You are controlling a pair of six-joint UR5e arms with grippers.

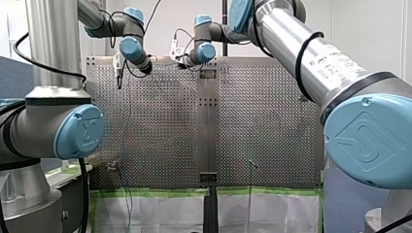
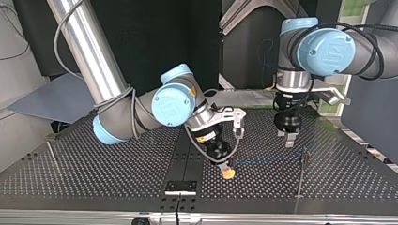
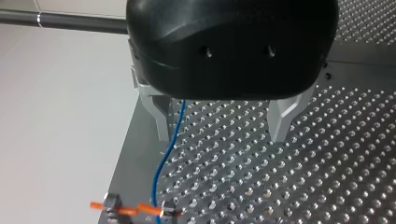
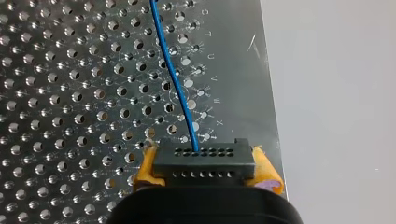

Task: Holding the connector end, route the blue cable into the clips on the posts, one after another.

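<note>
Clamped between the yellow pads of my right end effector (image 4: 205,170), a black rectangular connector (image 4: 201,156) with rows of small holes hangs over the perforated metal table (image 4: 70,93), by its edge lettered S to X. Its thin, smooth blue cable (image 4: 175,74) passes between the spread metal fingers (image 3: 280,116) of my open left end effector (image 3: 219,123), near a table corner.

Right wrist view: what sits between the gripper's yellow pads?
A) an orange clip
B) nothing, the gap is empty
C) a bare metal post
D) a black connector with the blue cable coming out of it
D: the right gripper has its yellow pads pressed against both sides of the black connector, and the blue cable leaves one of the connector's holes and runs ahead of the gripper.
</note>
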